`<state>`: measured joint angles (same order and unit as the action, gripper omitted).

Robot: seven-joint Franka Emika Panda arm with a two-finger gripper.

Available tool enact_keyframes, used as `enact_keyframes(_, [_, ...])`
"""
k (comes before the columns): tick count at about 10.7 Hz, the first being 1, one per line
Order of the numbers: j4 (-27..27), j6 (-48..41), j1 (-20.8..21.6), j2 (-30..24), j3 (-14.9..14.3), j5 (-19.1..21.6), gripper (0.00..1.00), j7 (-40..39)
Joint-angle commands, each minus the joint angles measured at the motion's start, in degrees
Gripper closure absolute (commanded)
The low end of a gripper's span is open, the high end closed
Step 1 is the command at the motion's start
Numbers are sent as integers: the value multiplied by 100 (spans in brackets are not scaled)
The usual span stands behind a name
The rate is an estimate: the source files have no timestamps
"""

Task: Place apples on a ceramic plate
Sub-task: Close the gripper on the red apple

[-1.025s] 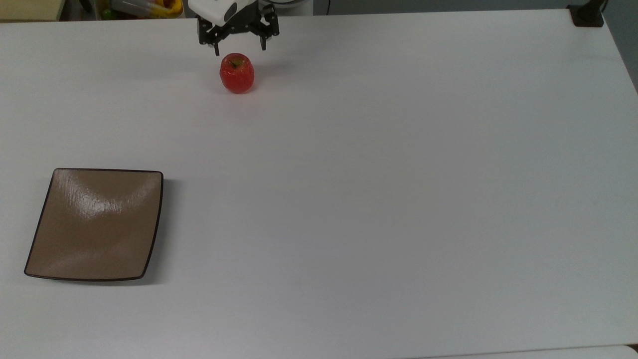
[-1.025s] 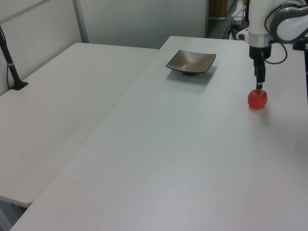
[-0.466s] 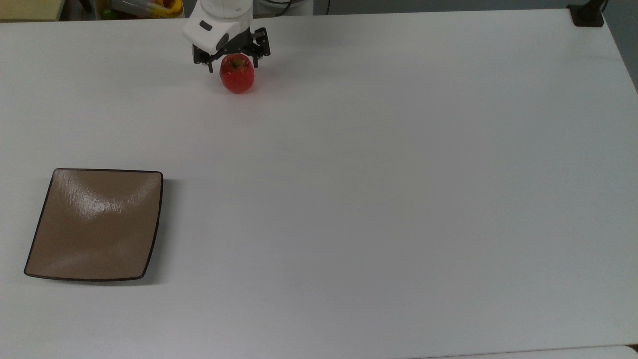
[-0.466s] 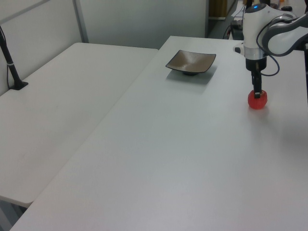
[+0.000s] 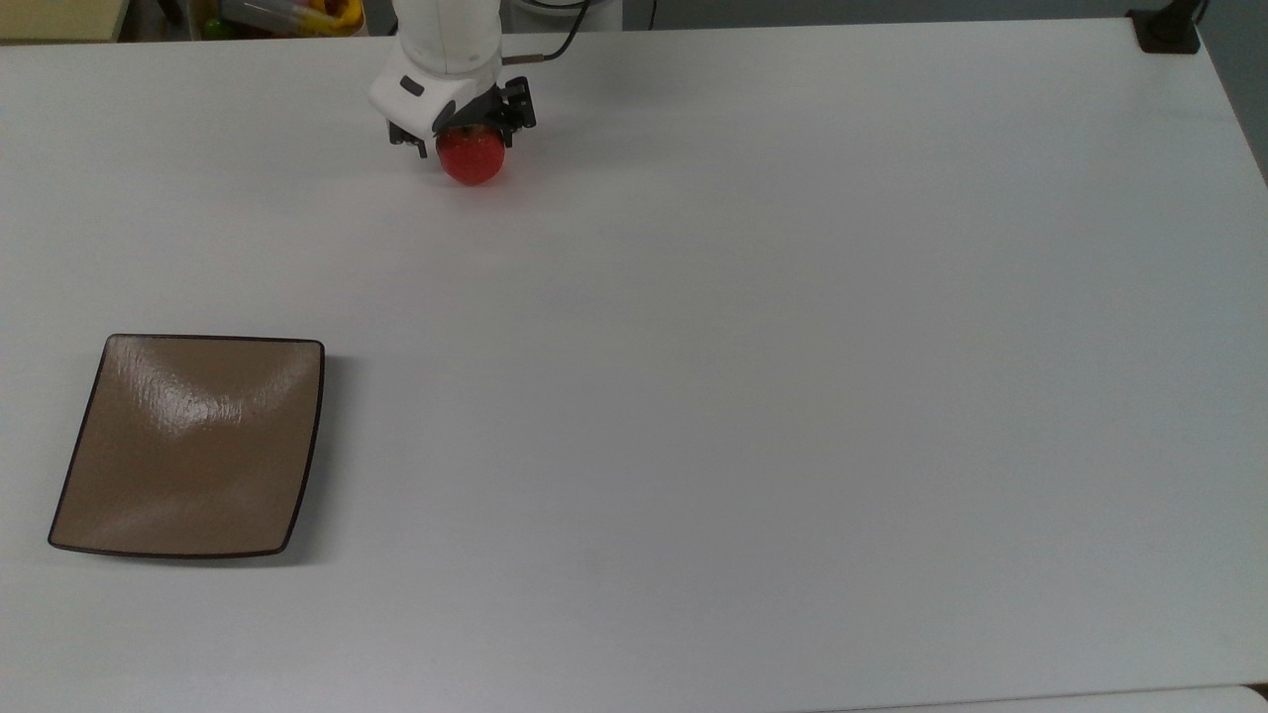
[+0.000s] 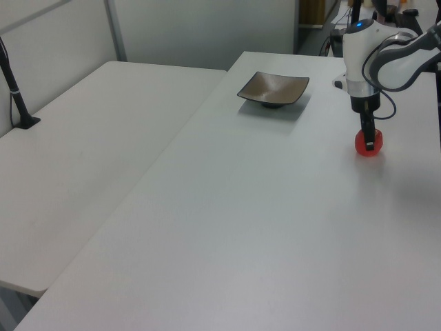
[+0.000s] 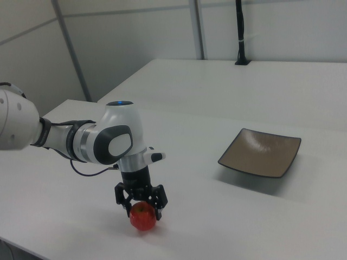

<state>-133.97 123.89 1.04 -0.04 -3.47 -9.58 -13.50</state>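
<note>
one red apple (image 5: 473, 158), one square tan plate (image 5: 188, 446), one white table (image 5: 753, 347)

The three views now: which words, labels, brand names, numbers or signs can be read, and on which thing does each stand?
None: the apple, ceramic plate, arm and gripper carry no readable text or number.

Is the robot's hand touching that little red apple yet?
Cannot tell. In the right view the hand straddles the apple, but neither contact nor gap shows plainly.
</note>
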Motion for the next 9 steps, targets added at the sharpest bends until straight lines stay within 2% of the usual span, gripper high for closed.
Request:
enact_keyframes(1, [-77,197,1,92,-22,-79,0,-65])
enact_keyframes(3, [-77,180,10,110,-13,-79,0,-65])
enact_keyframes(4, [-77,180,19,110,-13,-79,13,-48])
enact_keyframes(6, [-77,136,10,101,-13,-79,52,-30])
enact_keyframes(7, [-68,101,10,92,-13,-79,83,-30])
enact_keyframes(8, [-42,83,2,66,-13,-79,95,-30])
enact_keyframes(9, [-7,-65,-7,5,-13,-70,95,-30])
